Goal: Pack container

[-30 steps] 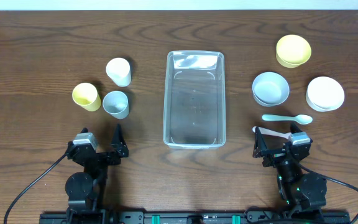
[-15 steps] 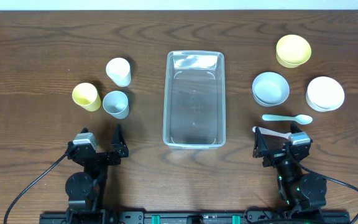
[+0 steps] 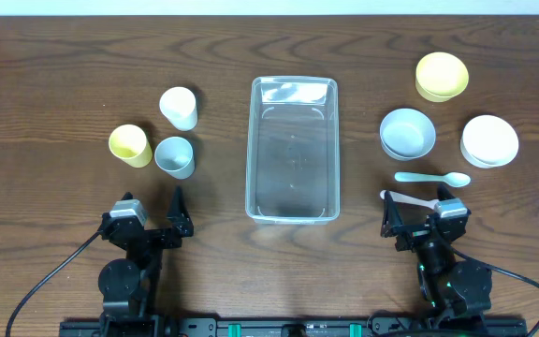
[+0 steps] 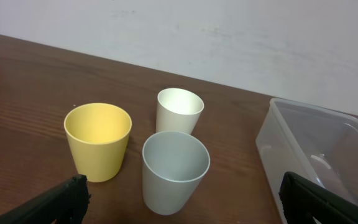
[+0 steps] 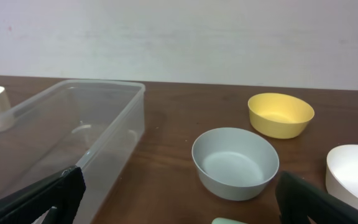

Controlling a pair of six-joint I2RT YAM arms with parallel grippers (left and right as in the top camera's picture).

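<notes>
Because packing has evidently not begun, both arms sit low at the near edge of the counter [image 3: 54,65], a dark wood-grain surface. The left end effector [image 3: 150,208] is released, its black fingers spread wide and holding nothing; the right end effector [image 3: 417,208] is likewise spread and empty.

Partly under the right arm lies a pink spoon [image 3: 408,197], and just beyond it a pale-green spoon [image 3: 433,178], both slim, flat and plastic-looking.

Ahead of the left arm three tapered cups stand upright and close together: a yellow cup [image 3: 130,145], a pale-blue cup [image 3: 175,156] and, farther back, a white cup [image 3: 179,107]. Their matte walls look like smooth plastic.

Between the two groups, in the middle of the counter, stands the container [image 3: 250,150], a clear rectangular bin with rounded corners and a rim, empty and open-topped. Its central spot probably lets either arm reach it.

On the right rest three round, shallow bowls, mouths up: a pale-blue bowl [image 3: 408,133], a white bowl [image 3: 489,140] and, farthest, a yellow bowl [image 3: 442,76].
</notes>
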